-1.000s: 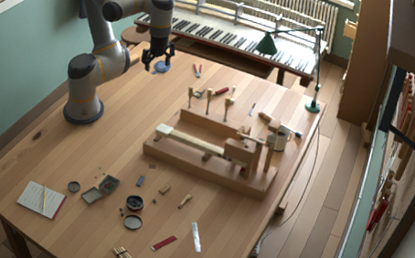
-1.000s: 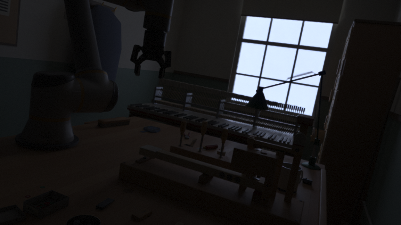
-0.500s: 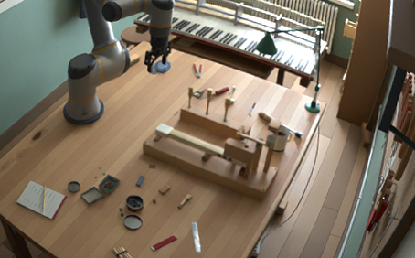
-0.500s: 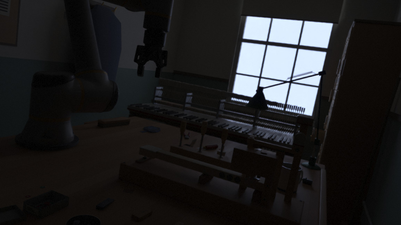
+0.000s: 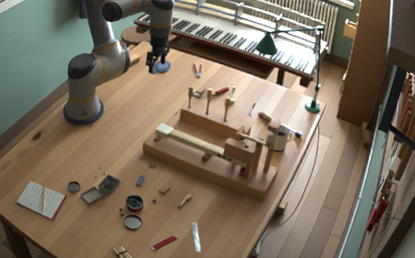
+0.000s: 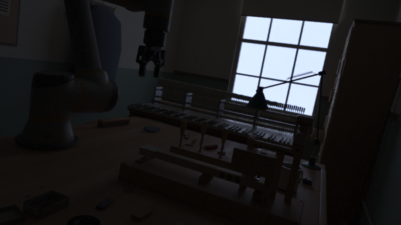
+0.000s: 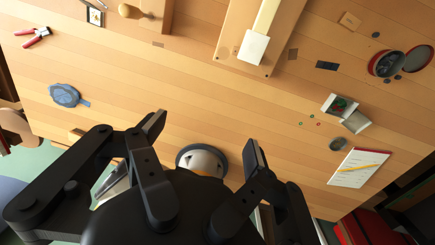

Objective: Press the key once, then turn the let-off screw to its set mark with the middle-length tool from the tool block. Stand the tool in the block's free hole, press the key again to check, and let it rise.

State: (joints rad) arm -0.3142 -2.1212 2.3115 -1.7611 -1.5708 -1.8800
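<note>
The tool block [image 5: 207, 121] stands just behind the key model's base [image 5: 208, 163], with three wooden-handled tools [image 5: 208, 99] upright in it. The key [image 5: 190, 140] is a pale wooden lever with a white front cap [image 7: 253, 47], running toward the action parts [image 5: 251, 154] at the base's right end. My gripper [image 5: 153, 66] [image 6: 149, 65] [image 7: 202, 143] hangs open and empty above the table's far left corner, well away from the key and the block. The let-off screw is too small to make out.
Bare tabletop lies just under my gripper, with my arm's base [image 5: 83, 109] close by. Red pliers [image 5: 198, 69], a mug [image 5: 282, 139], a desk lamp [image 5: 317, 66], tins, a notepad [image 5: 41, 199] and small parts are scattered about. A piano keyboard [image 5: 244, 31] stands behind the table.
</note>
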